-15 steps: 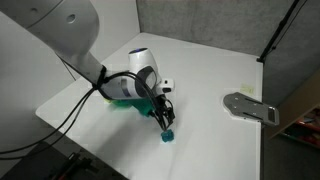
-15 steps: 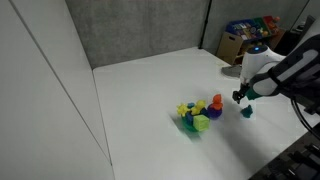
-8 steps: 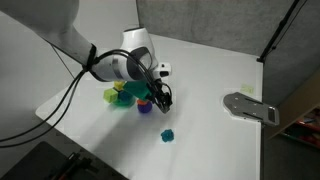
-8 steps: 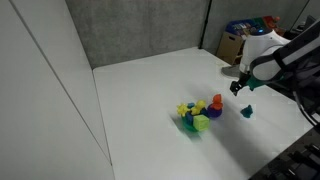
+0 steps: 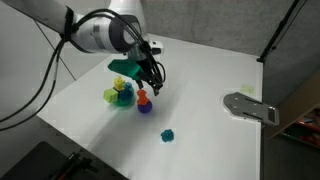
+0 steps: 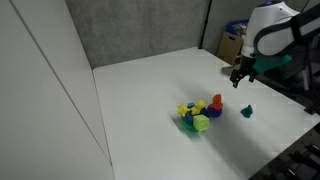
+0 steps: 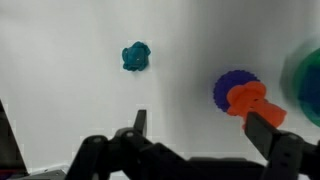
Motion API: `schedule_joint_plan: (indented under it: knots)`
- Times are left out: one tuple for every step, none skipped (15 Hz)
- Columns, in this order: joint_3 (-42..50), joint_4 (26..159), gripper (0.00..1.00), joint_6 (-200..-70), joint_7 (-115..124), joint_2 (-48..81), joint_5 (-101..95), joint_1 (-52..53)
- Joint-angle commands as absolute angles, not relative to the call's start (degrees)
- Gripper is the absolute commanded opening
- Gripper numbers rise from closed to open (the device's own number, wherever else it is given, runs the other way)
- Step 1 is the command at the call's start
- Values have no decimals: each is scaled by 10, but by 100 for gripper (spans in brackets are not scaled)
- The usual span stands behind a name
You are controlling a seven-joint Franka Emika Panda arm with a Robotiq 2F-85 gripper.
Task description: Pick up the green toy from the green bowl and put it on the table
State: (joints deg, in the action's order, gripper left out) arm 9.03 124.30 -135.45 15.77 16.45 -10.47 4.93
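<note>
Orange-and-purple toy (image 5: pixel 142 100) stands upright, just beside the yellow toy pieces (image 5: pixel 121 84). Grey flat metal plate (image 5: pixel 250 106) lies well apart from both. Cardboard box (image 6: pixel 232 44) of coloured items stands in background.

The bench (image 5: pixel 210 72) looks smooth, matt white. On it the green toy (image 5: pixel 168 134) looks like lumpy, matt plastic. The plate (image 5: pixel 250 106), well apart from that toy, looks like dull grey metal.

I see the lumpy toy (image 5: pixel 168 134) lying alone on the table (image 5: pixel 205 75), lower centre of the frame. The bowl (image 5: pixel 116 99) sits to its upper left, the two-part toy (image 5: pixel 143 103) just beside the bowl, and the flat plate (image 5: pixel 250 106) far right.
</note>
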Motion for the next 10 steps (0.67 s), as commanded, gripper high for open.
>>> schedule_joint_plan:
  knots:
    - [43, 1244, 100, -1289, 79, 112, -49, 25]
    - [35, 1242, 100, -1268, 68, 100, -38, 25]
    - [27, 1240, 100, -1245, 53, 89, -23, 24]
    - [20, 1238, 100, -1225, 39, 79, -10, 23]
    - [15, 1235, 100, -1201, 30, 68, -1, 23]
    - [12, 1232, 100, -1179, 28, 57, 3, 24]
    - [10, 1231, 100, -1156, 28, 43, 5, 25]
    - [9, 1230, 100, -1135, 32, 28, 1, 26]
    - [7, 1232, 100, -1116, 38, 11, -4, 27]
    - [6, 1232, 100, -1102, 42, -4, -7, 27]
